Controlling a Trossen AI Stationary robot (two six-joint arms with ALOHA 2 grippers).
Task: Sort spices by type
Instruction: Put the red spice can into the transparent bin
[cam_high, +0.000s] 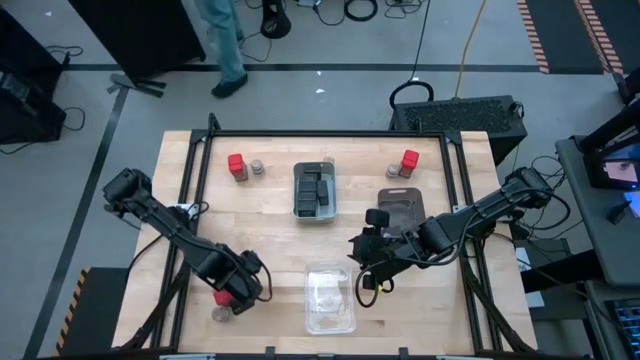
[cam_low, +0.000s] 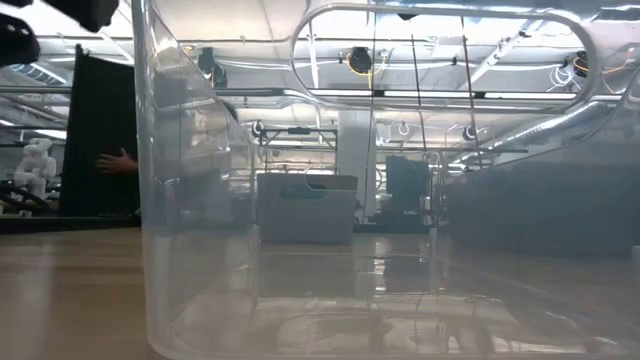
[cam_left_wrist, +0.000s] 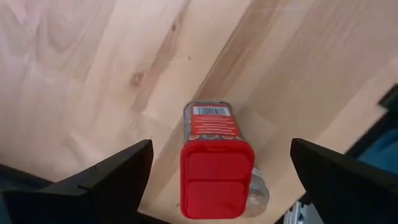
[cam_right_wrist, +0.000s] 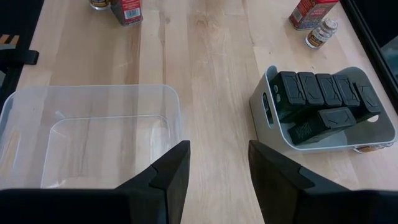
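Two arms low over the desk (cam_high: 270, 225). Left gripper (cam_left_wrist: 217, 165) at the front-left edge, fingers wide, straddling a standing red spice block (cam_left_wrist: 216, 171) without touching. Right gripper (cam_right_wrist: 217, 165) mid-desk, fingers narrowly parted, holding nothing, over bare wood between the clear tray (cam_right_wrist: 93, 134) and the tray of black blocks (cam_right_wrist: 323, 102).

A light wooden desk (cam_high: 270, 225) stands on a grey floor (cam_high: 330, 40) strewn with black cables (cam_high: 360, 10). Beyond it, ceiling pipes (cam_low: 300, 95) run overhead in a brightly lit hall.
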